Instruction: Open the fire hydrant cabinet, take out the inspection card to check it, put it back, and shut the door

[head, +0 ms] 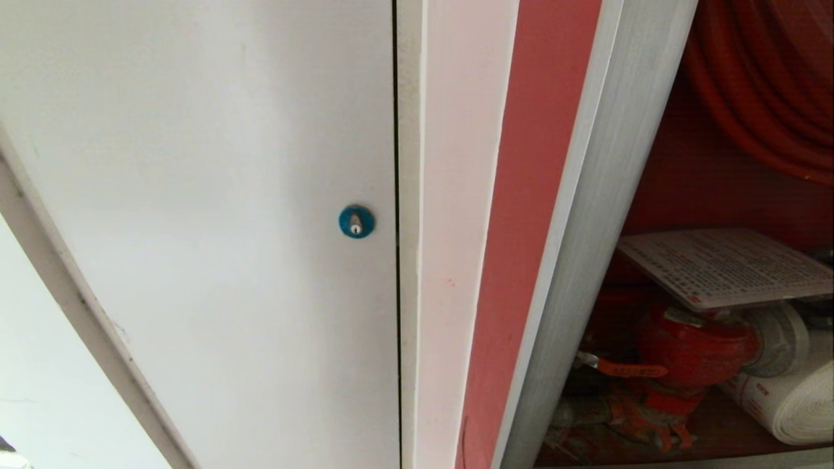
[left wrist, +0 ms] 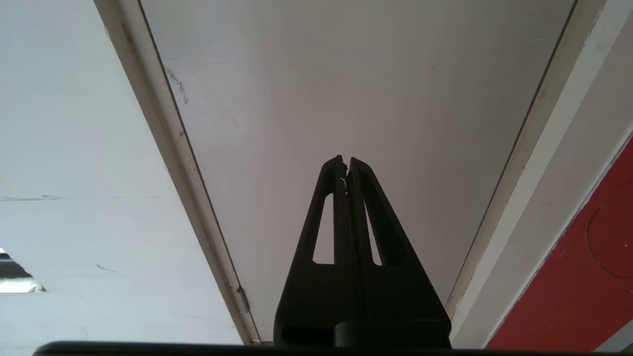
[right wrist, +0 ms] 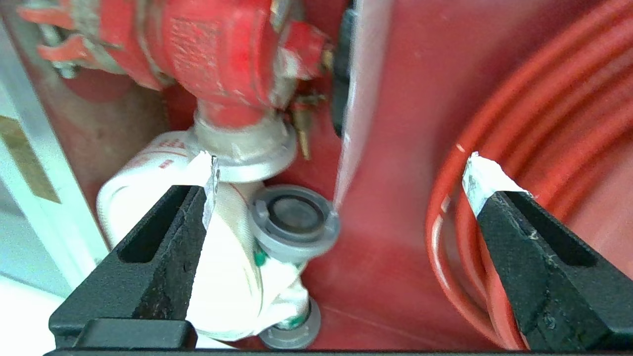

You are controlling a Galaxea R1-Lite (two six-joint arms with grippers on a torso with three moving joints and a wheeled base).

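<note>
With fire hydrant cabinet (head: 658, 273) open, right tool (right wrist: 341, 183) gapes wide, empty, inside; inspection card (head: 723, 267) w/ grid still unpicked; left tool (left wrist: 346, 165) closed, idle.

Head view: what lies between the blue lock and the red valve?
From blue lock to red valve: a white strip, a red band, then the silver frame post, in the head view.

Right gripper (right wrist: 341, 178) fingers spread wide; left gripper (left wrist: 345, 165) fingers together.
</note>
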